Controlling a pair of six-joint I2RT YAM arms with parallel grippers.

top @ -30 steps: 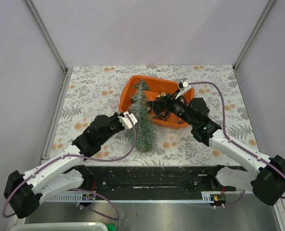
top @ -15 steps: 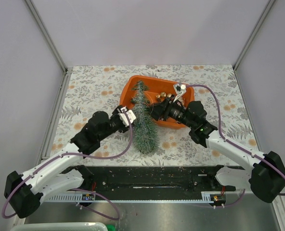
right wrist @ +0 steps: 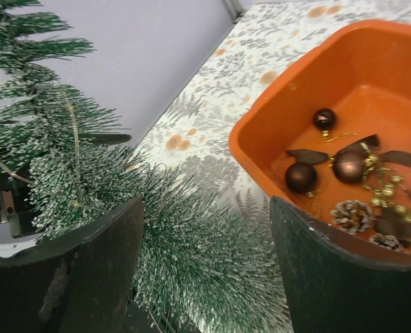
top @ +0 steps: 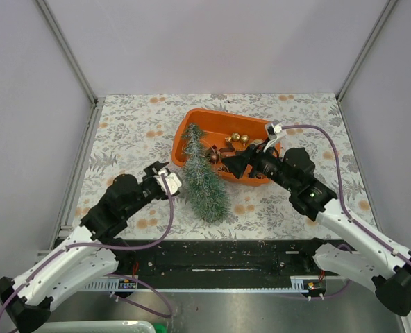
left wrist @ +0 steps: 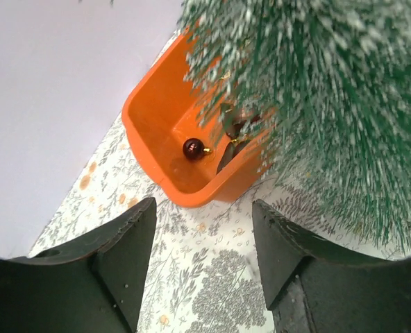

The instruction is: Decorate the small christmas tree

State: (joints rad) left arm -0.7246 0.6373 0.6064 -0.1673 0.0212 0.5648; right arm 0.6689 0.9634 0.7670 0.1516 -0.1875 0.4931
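The small christmas tree [top: 204, 179] of frosted green needles stands slanted across the floral cloth, its tip over the left corner of the orange tray [top: 226, 114]. Whether it is upright or leaning I cannot tell. A thin gold thread [right wrist: 72, 121] hangs in its needles. My left gripper [top: 164, 177] is open to the tree's left, apart from it, with only cloth between its fingers [left wrist: 204, 270]. My right gripper [top: 228, 161] is open at the tree's right side; its wide fingers [right wrist: 205, 263] are empty, apart from the tree.
The tray [right wrist: 275, 90] holds dark red baubles [right wrist: 301, 177], gold baubles [top: 239, 138], pine cones [right wrist: 353, 214] and dark ribbon pieces. One dark red bauble [left wrist: 194, 148] lies in its near corner. Grey walls enclose the table on three sides.
My left gripper opened, let go of the tree and drew back down-left. The right gripper pulled back to the right. The tree's tip swung slightly left.
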